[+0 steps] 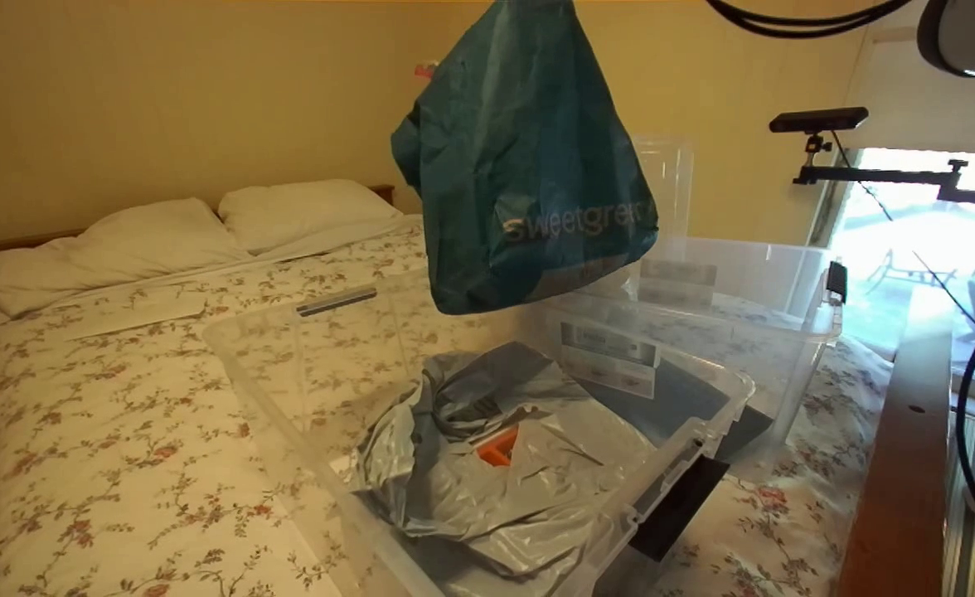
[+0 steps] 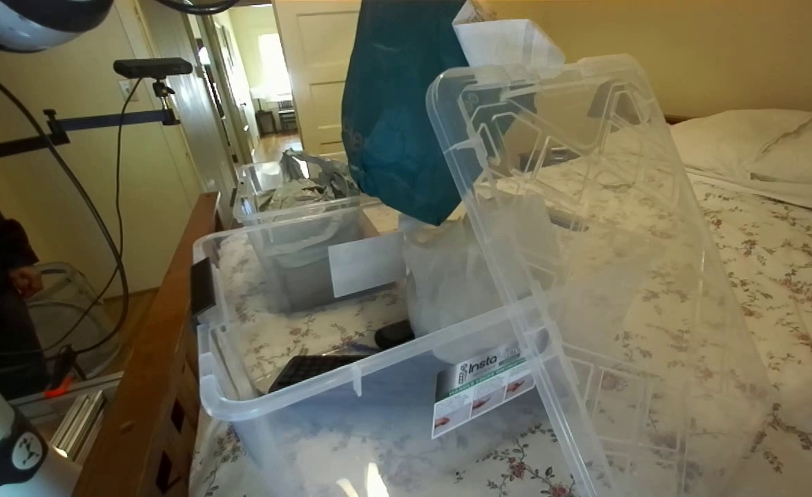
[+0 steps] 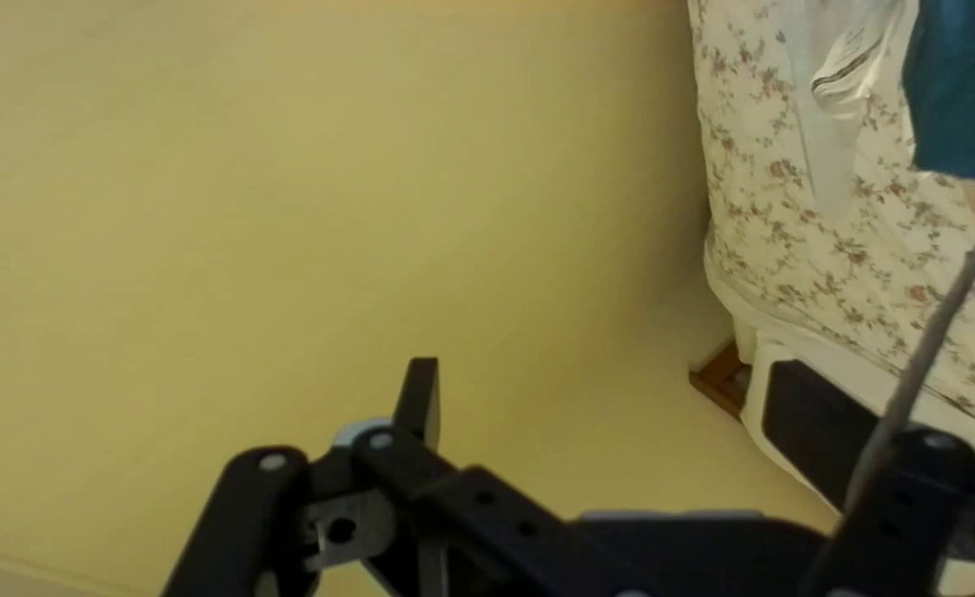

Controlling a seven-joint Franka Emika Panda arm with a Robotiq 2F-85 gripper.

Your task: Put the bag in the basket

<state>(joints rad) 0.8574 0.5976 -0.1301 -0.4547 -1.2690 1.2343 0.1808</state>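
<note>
Exterior view: dk teal bag (image 1: 533, 166), creased, w/ pale lettering.

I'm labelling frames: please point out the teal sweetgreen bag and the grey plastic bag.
Teal sweetgreen bag (image 1: 529, 170): in an exterior view, on its lettered side.
Grey plastic bag (image 1: 554, 477): in an exterior view, on its wrinkled top.

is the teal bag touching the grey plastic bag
Apart: an exterior view shows a plain gap between the hanging teal bag and the grey plastic bag below.
</note>
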